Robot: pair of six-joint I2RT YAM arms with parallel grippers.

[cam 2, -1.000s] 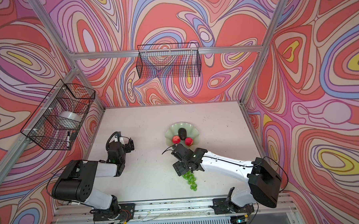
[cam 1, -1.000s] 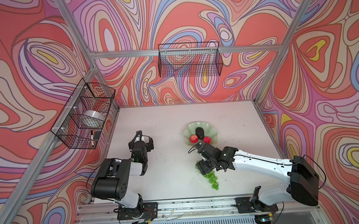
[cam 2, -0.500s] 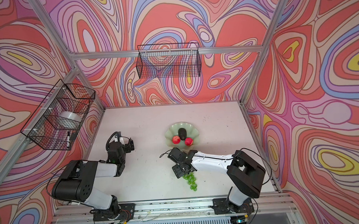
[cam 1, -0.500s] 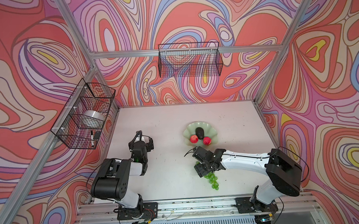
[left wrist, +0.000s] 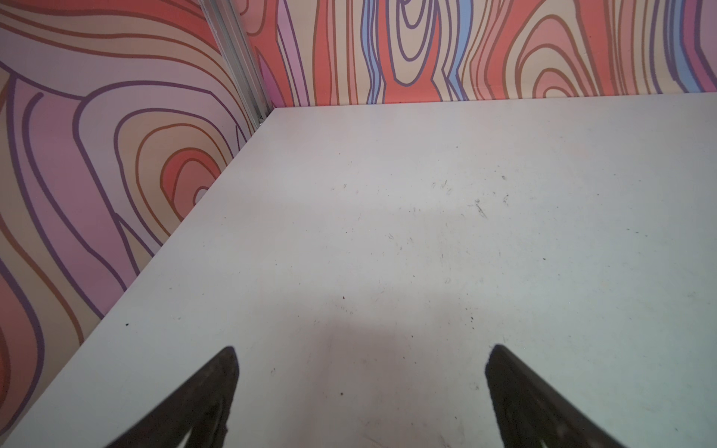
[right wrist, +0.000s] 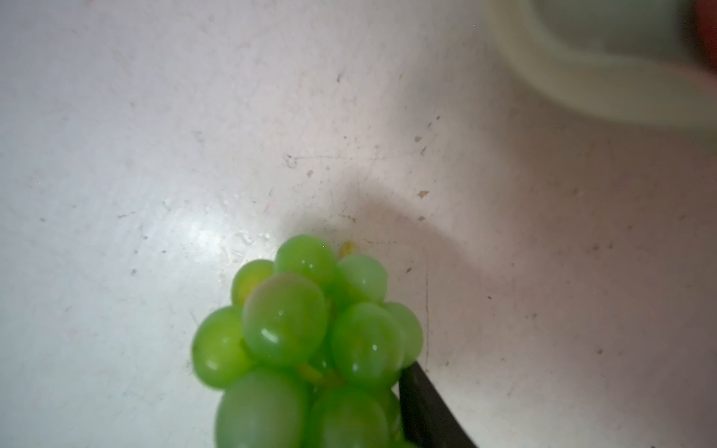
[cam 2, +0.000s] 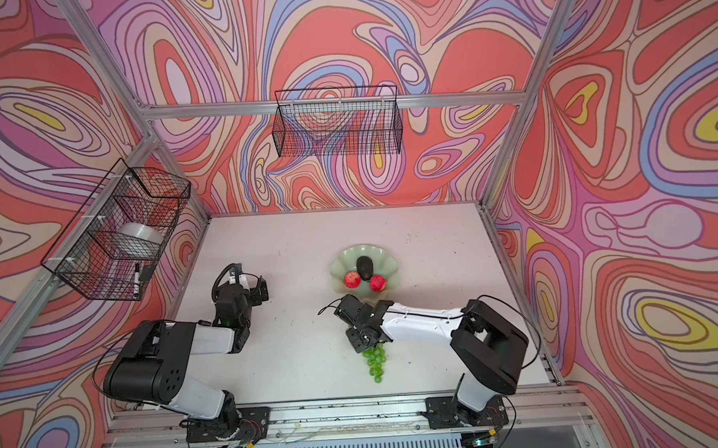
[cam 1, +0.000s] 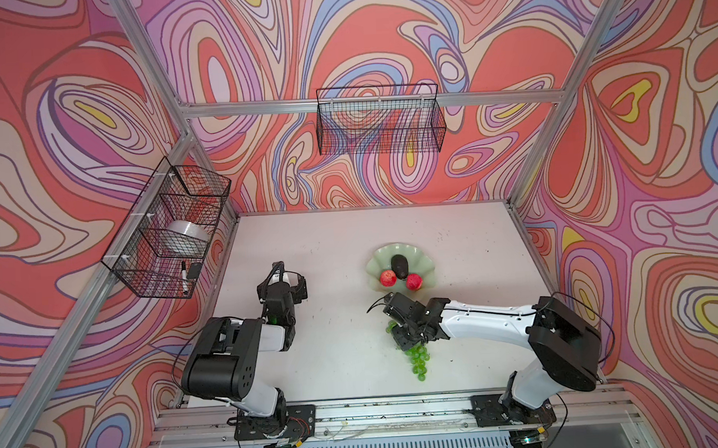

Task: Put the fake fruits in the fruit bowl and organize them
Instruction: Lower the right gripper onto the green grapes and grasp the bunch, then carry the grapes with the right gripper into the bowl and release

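Closing is the one clear change: the right end effector [cam 1: 405,340], whose fingers stood apart over the fruit a second ago, has drawn them tight on the upper end of the bunch of grapes [cam 1: 418,357], and the arm's black elbow has pulled in a little toward the desk [cam 1: 333,243]. The bunch has shifted a little to the left, at about 5 o'clock from the desk's middle. Its tapering tail points toward 6 o'clock and rests on the surface in both top views. Whether the gripped end is off the desk cannot be told. In the right wrist view the green grapes fill the near centre, with one dark finger [right wrist: 426,407] pressed against their side; the opposite finger is hidden behind them. The fruit bowl [cam 1: 424,260] sits at 12 o'clock from the grapes, near but apart, and a blurred arc of its rim shows in the right wrist view. Inside it the avocado [cam 1: 401,266] lies at the centre, with a first red apple [cam 1: 388,278] at its 7 o'clock and a second red apple [cam 1: 414,281] at its 5 o'clock, both just beside it. The left end effector [left wrist: 363,349] hovers over the 9 o'clock side of the desk, pointing toward 12 o'clock, its fingers spread wide above bare surface and holding nothing.
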